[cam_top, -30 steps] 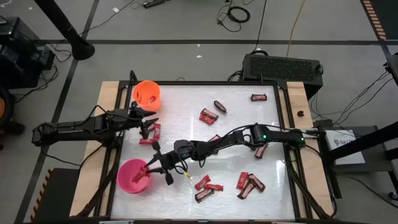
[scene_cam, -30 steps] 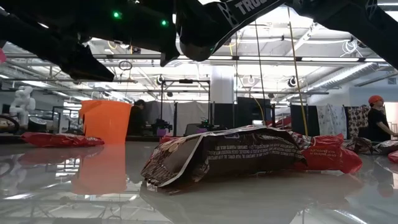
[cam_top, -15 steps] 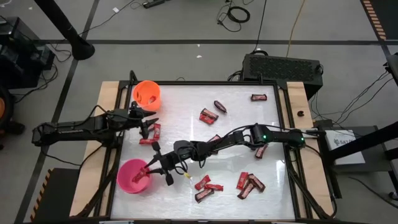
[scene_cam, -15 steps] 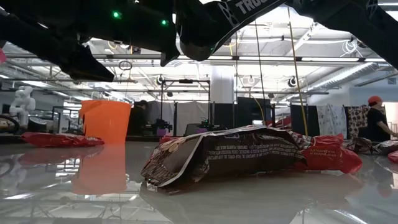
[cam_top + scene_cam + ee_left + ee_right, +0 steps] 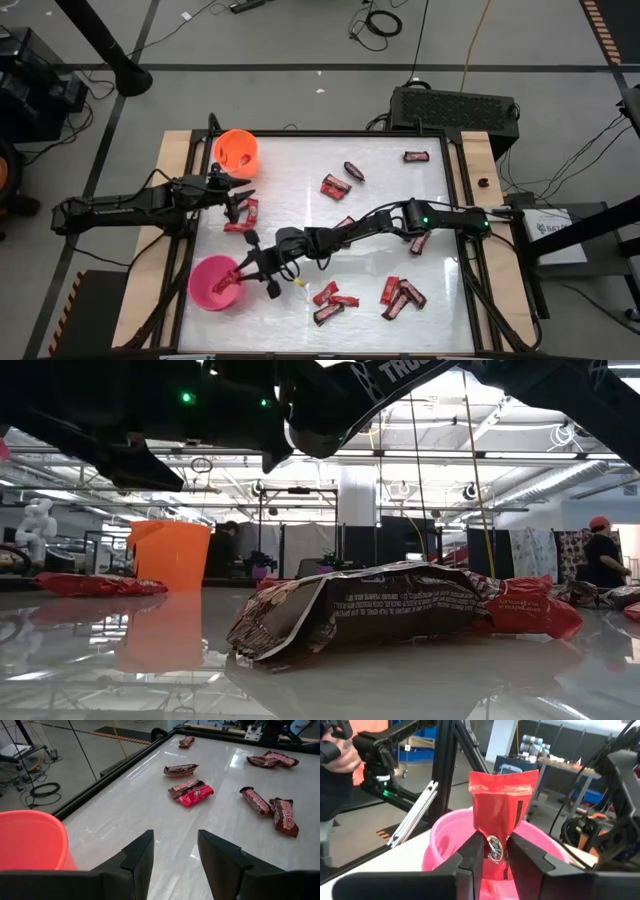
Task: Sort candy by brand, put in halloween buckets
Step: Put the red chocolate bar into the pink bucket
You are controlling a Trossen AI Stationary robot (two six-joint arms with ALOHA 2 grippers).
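Note:
My right gripper (image 5: 240,276) is over the pink bucket (image 5: 203,290), shut on a bright red candy bar (image 5: 503,802). The bar shows above the bucket's mouth (image 5: 442,827) in the right wrist view. My left gripper (image 5: 236,204) is open and empty well above the table, near the orange bucket (image 5: 237,150), whose wall also shows in the left wrist view (image 5: 30,840). Two bars (image 5: 243,218) lie on the table beside the left gripper. Several red and dark brown bars (image 5: 335,186) lie flat across the rest of the table. My right gripper pinches the red bar's near end (image 5: 493,847) between its two fingers (image 5: 472,851). The bar sticks out lengthwise beyond the fingertips, lifted clear, over the pink bucket's opening. The fingers reach from the table's right toward its left, slanting down.
Bars (image 5: 418,243) lie at the near right (image 5: 400,294) and near middle (image 5: 330,298), at the far right (image 5: 416,156) and under the right arm. A dark brown wrapper (image 5: 370,610) fills the low view. A black raised rim (image 5: 300,134) frames the table. A person's hand (image 5: 335,750) shows beyond it.
My right gripper has stayed over the pink bucket, still shut on the red bar.

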